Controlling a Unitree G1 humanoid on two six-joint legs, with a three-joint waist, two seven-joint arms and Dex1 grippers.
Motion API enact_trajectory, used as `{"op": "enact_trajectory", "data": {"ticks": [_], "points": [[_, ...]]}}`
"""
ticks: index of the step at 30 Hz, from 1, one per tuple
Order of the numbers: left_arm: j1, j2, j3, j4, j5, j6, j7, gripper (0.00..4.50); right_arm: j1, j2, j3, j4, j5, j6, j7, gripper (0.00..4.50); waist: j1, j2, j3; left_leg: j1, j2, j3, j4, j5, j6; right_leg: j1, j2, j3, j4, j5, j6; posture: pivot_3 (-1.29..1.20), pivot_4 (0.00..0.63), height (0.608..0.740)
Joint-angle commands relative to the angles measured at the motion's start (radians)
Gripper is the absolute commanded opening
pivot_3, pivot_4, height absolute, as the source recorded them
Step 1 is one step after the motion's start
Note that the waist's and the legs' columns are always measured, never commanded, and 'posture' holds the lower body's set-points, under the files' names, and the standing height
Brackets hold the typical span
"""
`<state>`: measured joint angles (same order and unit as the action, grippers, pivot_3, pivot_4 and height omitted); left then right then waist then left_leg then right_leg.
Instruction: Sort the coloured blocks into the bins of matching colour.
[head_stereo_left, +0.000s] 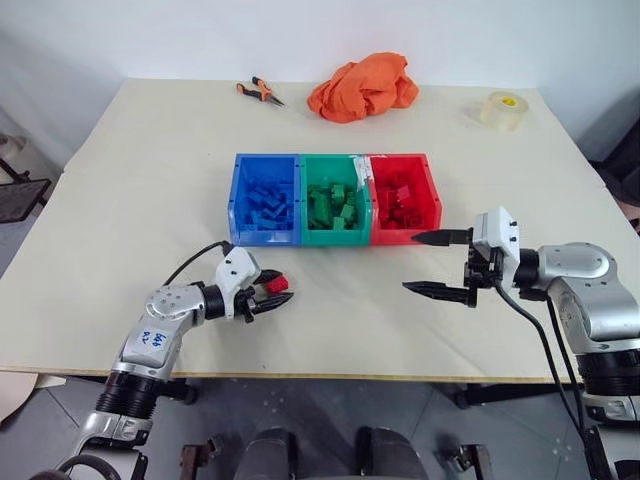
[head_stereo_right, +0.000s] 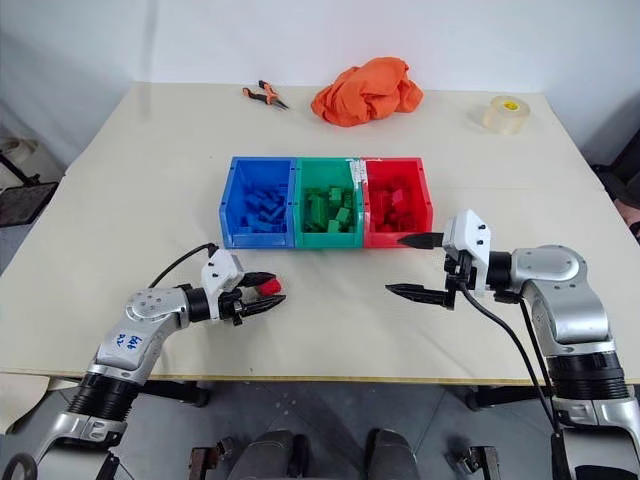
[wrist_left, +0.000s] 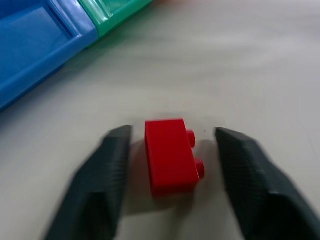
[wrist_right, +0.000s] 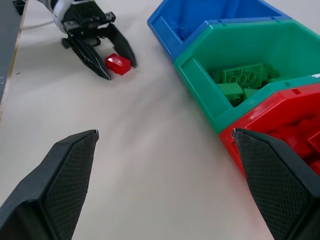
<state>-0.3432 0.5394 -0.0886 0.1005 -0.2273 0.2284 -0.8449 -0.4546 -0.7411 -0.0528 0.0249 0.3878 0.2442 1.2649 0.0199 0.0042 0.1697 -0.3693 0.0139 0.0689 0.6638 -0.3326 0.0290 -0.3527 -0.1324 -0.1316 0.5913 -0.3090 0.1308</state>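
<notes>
a: what is on the table (head_stereo_left: 120, 190) right now?

b: three joined bins sit in a row near the middle: a blue bin (head_stereo_left: 264, 199), a green bin (head_stereo_left: 334, 199), and a red bin (head_stereo_left: 402, 199), each already holding bricks of its own colour. one loose red brick (wrist_left: 170, 156) lies on the bare table in front of the blue bin, well apart from the red bin.

a: and the left end effector (head_stereo_left: 270, 292)?

b: it is down at the brick, one black finger on each side. the fingers are apart, with a gap showing on both sides of the brick, so nothing is clamped.

a: the right end effector (head_stereo_left: 440, 262)?

b: it hovers in front of the red bin, spread wide and empty.

a: how would that brick handle?

b: it looks like a small hard plastic block, so i judge it light, stiff and not fragile. the smooth sides could be a little slippery. two studs stick out of one side, facing one finger. i would take hold across the middle; a stud under a finger may make it twist.

a: anything else around?

b: an orange cloth (head_stereo_left: 363, 87), pliers (head_stereo_left: 259, 92) and a roll of tape (head_stereo_left: 501, 109) at the far edge.
</notes>
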Motion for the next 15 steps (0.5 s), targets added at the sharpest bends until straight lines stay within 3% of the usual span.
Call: {"op": "enact_trajectory", "data": {"ticks": [1,2,3,10,15], "points": [[0.019,0.033,0.017,-0.027,0.009,0.002,-0.014,1.31,0.005,-0.026,-0.043,-0.032,0.024,-0.004,-0.011,4.5,0.001,0.0,0.0,0.0,0.0,0.0,0.0,0.0,0.0,0.0,0.0,0.0,0.0,0.0,0.0,0.0,0.15,0.74],[0.015,0.039,0.022,-0.029,0.01,-0.001,-0.012,0.98,0.003,-0.026,-0.043,-0.029,0.023,-0.005,-0.013,4.5,0.001,0.0,0.0,0.0,0.0,0.0,0.0,0.0,0.0,0.0,0.0,0.0,0.0,0.0,0.0,0.0,0.15,0.74],[0.011,0.043,0.025,-0.032,0.01,0.001,-0.01,0.94,0.003,-0.027,-0.044,-0.027,0.023,-0.006,-0.014,4.5,0.001,0.0,0.0,0.0,0.0,0.0,0.0,0.0,0.0,0.0,0.0,0.0,0.0,0.0,0.0,0.0,0.15,0.74],[-0.146,0.012,0.006,-0.055,-0.017,0.05,-0.03,0.94,-0.01,-0.023,-0.048,-0.006,0.012,-0.021,-0.023,4.5,0.006,0.0,0.0,-0.001,-0.001,-0.001,0.001,0.0,0.001,0.0,0.0,0.0,0.0,0.0,0.001,0.0,0.15,0.74],[-0.317,-0.076,-0.023,0.032,-0.026,0.046,-0.065,0.94,0.008,-0.026,-0.062,-0.017,0.013,-0.025,-0.037,4.5,0.007,-0.001,0.0,-0.001,-0.001,-0.001,0.001,0.0,0.001,0.001,0.0,0.0,0.0,0.0,0.001,0.0,0.15,0.74]]}}
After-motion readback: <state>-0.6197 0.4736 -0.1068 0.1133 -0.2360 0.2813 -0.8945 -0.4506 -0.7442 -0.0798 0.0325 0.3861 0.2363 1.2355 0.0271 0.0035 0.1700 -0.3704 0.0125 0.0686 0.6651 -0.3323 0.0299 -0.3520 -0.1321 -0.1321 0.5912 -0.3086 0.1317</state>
